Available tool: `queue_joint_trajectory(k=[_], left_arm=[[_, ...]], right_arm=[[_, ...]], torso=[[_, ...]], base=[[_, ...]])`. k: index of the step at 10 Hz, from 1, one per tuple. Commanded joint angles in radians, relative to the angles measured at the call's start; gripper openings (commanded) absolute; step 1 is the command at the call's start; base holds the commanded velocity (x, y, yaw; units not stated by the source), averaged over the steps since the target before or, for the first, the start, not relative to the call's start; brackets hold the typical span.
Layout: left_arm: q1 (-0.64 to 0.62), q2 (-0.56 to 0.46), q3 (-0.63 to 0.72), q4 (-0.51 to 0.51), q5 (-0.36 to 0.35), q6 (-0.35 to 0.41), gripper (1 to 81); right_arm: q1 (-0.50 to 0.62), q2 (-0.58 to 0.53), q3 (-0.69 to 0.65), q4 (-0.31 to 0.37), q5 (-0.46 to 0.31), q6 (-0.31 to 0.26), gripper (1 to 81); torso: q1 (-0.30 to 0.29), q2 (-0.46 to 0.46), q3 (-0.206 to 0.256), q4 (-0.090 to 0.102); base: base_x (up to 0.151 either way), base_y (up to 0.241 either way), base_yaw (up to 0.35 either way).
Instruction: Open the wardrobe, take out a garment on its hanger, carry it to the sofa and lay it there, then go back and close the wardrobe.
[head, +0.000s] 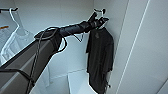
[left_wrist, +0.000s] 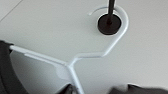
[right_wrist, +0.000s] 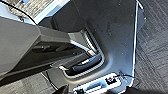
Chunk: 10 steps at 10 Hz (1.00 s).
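Now the left end effector (head: 102, 21) reaches the hanger (head: 100, 15) at two o'clock, to unhook the shirt (head: 100, 57). Its grip I cannot tell.

black peg (left_wrist: 109, 23) on white wardrobe (head: 75, 15) wall carries the hanger (left_wrist: 75, 60) hook.

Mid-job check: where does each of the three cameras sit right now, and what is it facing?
Head view: high on the robot, facing into the open wardrobe; the left arm reaches to the black T-shirt on its hanger.
Left wrist view: on the left arm, close to the hanger hooked over a black peg.
Right wrist view: on the right arm, facing the robot's own dark body and carpet.
Head and left wrist views share the hanger and peg.
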Motion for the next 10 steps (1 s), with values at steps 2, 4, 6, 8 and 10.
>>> queue_joint_trajectory(k=[2,4,6,8,10], left_arm=[[-0.198,0.038,0.041,0.012,-0.038,0.006,1.0],[-0.207,0.009,0.061,0.011,-0.06,0.003,1.0],[-0.244,-0.053,0.104,0.009,-0.066,-0.019,1.0],[-0.284,-0.124,0.138,0.011,-0.067,-0.05,1.0],[-0.305,-0.169,0.153,0.011,-0.067,-0.065,1.0]], right_arm=[[0.026,0.016,0.009,-0.006,-0.049,-0.003,81.1],[0.025,0.016,0.009,-0.008,-0.049,-0.003,81.1],[0.029,0.016,0.008,-0.008,-0.049,-0.003,81.1],[0.029,0.016,0.008,-0.008,-0.049,-0.003,81.1],[0.032,0.016,0.008,-0.008,-0.049,-0.003,81.1]], torso=[[0.0,0.0,0.0,0.0],[0.0,0.0,0.0,0.0],[0.0,0.0,0.0,0.0],[0.0,0.001,-0.001,0.0],[0.0,0.001,-0.001,0.0]], base=[[0.0,0.0,0.0],[0.0,0.0,0.0],[0.0,0.0,0.0],[0.0,0.0,0.0],[0.0,0.0,0.0]])
